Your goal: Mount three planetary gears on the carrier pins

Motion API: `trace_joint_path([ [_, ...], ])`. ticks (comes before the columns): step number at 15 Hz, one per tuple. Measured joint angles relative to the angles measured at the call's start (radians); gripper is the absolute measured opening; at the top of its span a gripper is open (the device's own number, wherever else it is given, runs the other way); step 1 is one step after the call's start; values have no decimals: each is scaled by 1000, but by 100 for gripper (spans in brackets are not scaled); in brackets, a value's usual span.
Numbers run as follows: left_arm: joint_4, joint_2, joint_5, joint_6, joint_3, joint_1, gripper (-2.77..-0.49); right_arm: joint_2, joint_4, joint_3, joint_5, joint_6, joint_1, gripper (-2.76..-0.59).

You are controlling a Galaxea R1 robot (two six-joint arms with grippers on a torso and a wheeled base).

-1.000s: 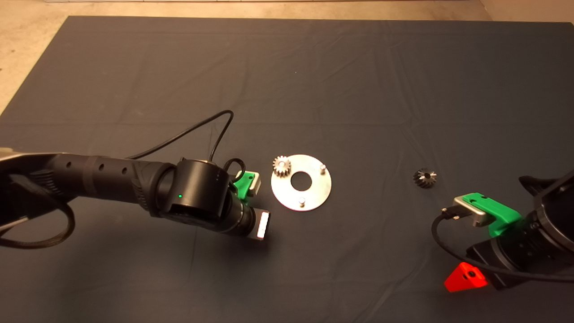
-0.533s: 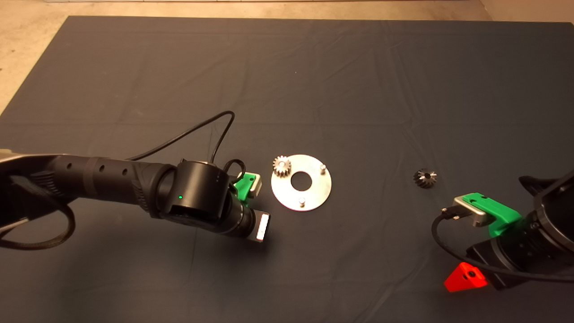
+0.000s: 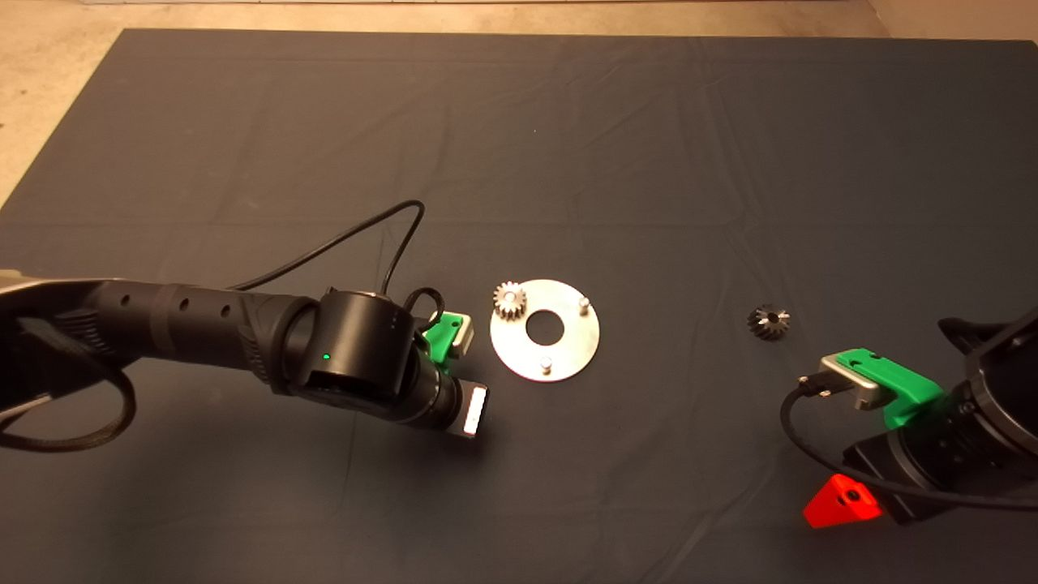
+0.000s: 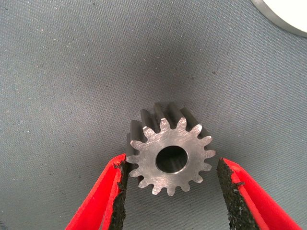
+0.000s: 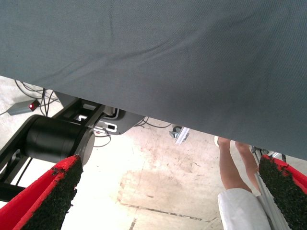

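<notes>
A dark mat (image 3: 568,146) covers the surface, with pale floor (image 3: 49,73) beyond its edge. The round plate (image 3: 545,330) lies flat near the middle, with 1 bright gear (image 3: 510,300) on a pin at its edge and 2 pins bare (image 3: 583,304). A darker gear (image 3: 768,322) lies well apart on the mat, its hole facing up. The left tool (image 4: 171,191) is closed on another gear (image 4: 169,155), pads against its teeth; its hole faces the wrist camera. The right tool (image 5: 170,191) waits open at the lower right; a person's legs (image 5: 235,167) show there.
</notes>
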Motion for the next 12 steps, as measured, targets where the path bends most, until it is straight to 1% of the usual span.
trace_joint_path([
  [3,0,0,0,0,-1,0,-204,0,0,0,0,0,0,-63],
  [6,1,5,-1,0,-15,2,-204,0,0,0,0,0,0,-63],
  [7,2,6,-1,0,-18,6,-206,0,0,0,0,0,0,-63],
  [8,3,7,0,0,-19,9,-216,0,0,0,0,0,0,-63],
  [12,3,9,-1,0,-26,11,-223,0,0,0,0,0,0,-63],
])
